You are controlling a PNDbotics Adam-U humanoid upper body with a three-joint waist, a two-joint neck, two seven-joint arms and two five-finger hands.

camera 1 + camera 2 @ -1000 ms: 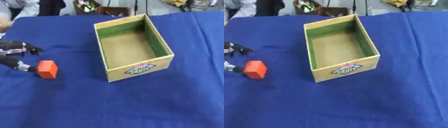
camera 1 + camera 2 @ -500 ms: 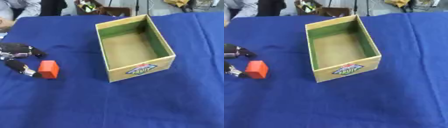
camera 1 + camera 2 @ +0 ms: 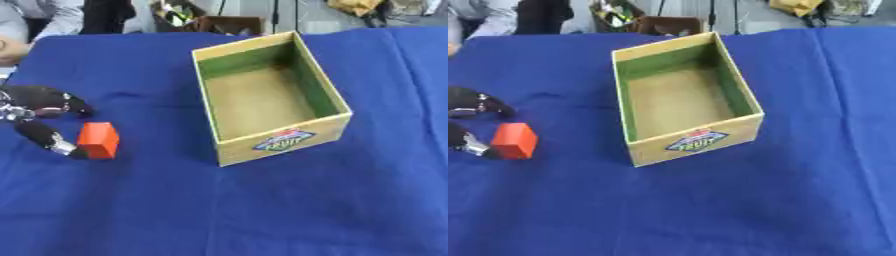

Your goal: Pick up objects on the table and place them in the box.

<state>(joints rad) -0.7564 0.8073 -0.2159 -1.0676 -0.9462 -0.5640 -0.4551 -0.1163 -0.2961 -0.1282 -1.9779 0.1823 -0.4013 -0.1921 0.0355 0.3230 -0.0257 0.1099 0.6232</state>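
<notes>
Work surface: a table covered in a deep blue cloth [image 3: 262, 210], creased in places.

Target container: an open rectangular cardboard box with green-lined inner walls and a printed label on its near face [image 3: 271, 95]. It stands near the middle of the table, turned slightly askew, open side up. Its floor appears bare; nothing visible has been deposited, so the task is judged to be at its first item.

Item to be moved: a small orange-red block [image 3: 98, 140], resting on the cloth at the left, well apart from the box and on the near-left side of it.

Left hand [image 3: 39, 115]: a black hand with silver joints, entering from the left edge. Its fingers are spread apart rather than closed. One lower digit [image 3: 48, 140] lies against the block's left side, touching or just short of it; the upper fingers arch above and to the far side without contact. The block is not lifted. This arrangement suggests the hand is bracketing the block in readiness to close on it.

Right hand: does not appear in either view.

Assessment: the grasp is not yet made. The next move calls for the upper fingers to come down on the block's far side; a one-sided touch risks pushing it along the cloth
</notes>
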